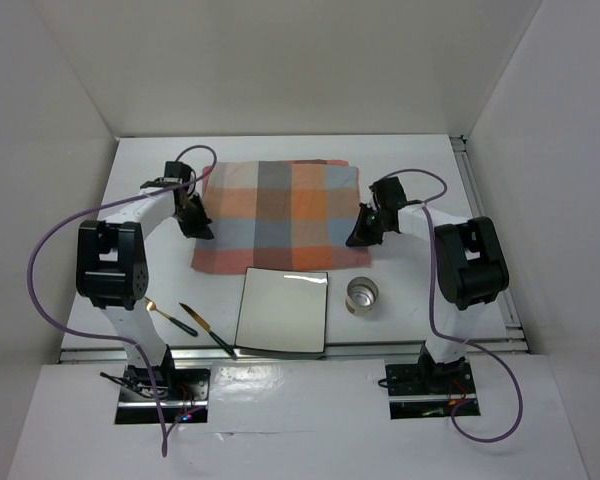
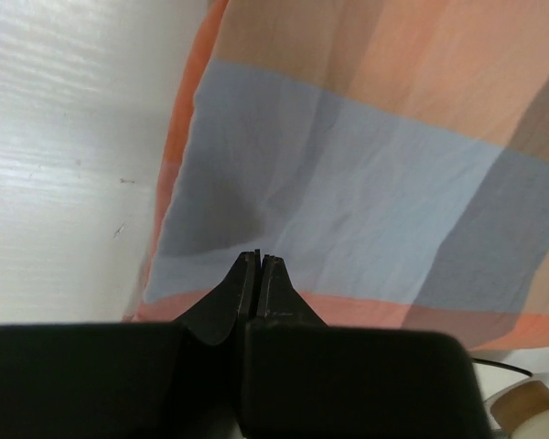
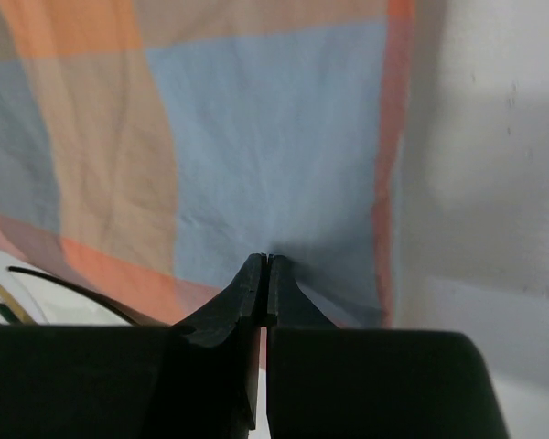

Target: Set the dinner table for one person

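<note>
Dinner table: the large matte white rectangular dinner table (image 1: 410,160) with aluminium edge rails fills the top view, with both arm bases at its 6 o'clock edge.
Checked cloth: an orange, blue and grey checked cloth (image 1: 280,215) lies spread flat toward the table's 12 o'clock side.
Left arm: it rises from its base, bends at the elbow and reaches toward 12 o'clock, wrist tipped down at the cloth's 9 o'clock edge.
Left gripper: the left gripper (image 2: 260,261) has its jaws pressed together, pinching the checked cloth just inside its orange border.
Right arm: it mirrors that pose, its wrist angled down at the cloth's 3 o'clock edge.
Right gripper: the right gripper (image 3: 267,263) is clamped tight on the fabric, and creases fan out from its tips.
Plate: a square white plate (image 1: 283,310) overlaps the cloth's 6 o'clock hem.
Cup: a small round metal cup (image 1: 362,296) stands at 3 o'clock of the plate.
Cutlery: a gold spoon (image 1: 165,312) and a dark-handled gold knife (image 1: 205,325) lie at 9 o'clock of the plate.
</note>
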Available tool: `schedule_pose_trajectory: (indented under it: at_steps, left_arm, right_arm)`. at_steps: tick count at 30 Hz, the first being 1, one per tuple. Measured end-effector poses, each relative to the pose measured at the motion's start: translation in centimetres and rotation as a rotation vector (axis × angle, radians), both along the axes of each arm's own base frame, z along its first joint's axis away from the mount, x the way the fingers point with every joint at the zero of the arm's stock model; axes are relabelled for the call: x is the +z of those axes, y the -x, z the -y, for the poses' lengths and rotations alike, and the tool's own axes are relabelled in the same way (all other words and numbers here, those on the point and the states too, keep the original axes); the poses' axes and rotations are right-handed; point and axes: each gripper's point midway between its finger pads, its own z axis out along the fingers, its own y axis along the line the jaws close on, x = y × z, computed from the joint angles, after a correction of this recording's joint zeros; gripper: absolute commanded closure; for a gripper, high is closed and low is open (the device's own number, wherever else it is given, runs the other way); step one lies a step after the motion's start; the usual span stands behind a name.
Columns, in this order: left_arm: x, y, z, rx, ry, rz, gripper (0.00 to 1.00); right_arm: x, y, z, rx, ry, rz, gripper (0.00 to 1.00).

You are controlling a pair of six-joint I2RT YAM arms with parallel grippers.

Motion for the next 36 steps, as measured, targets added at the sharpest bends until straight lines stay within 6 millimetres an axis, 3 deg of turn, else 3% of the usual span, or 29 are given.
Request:
schedule_pose_trajectory:
  at_steps: [5,11,27,29,30,32,34,36]
  left_arm:
    - [-2.0,1.6,-0.1,0.003,-0.015,-0.062,1.00]
    - [-3.6,3.2,0.0,-0.001,-0.023,-0.107,1.00]
    - [-3.6,3.9,0.7,-0.026,-0.052,-0.087,0.98]
    - [-3.5,4.2,0.9,-0.038,-0.069,-0.099,0.87]
    - [-3.3,4.3,1.0,-0.044,-0.079,-0.106,0.71]
    - [-2.4,4.1,1.2,-0.054,-0.096,-0.103,0.54]
    - [-0.7,3.4,1.3,-0.059,-0.105,-0.073,0.35]
    - [1.6,2.2,1.2,-0.051,-0.115,-0.017,0.23]
  right_arm:
    - [-2.0,1.8,0.9,-0.034,0.042,-0.065,1.00]
    - [-2.1,1.8,1.3,-0.064,0.059,-0.067,1.00]
    - [-1.7,4.3,3.7,-0.150,0.149,-0.075,1.00]
    - [-0.8,4.5,4.0,-0.159,0.159,-0.062,1.00]
    - [-0.1,4.5,4.1,-0.162,0.162,-0.052,1.00]
    - [1.6,4.3,4.4,-0.173,0.169,-0.023,0.96]
    - [4.0,3.7,4.6,-0.183,0.172,0.030,0.78]
    - [6.7,3.1,4.8,-0.195,0.168,0.095,0.60]
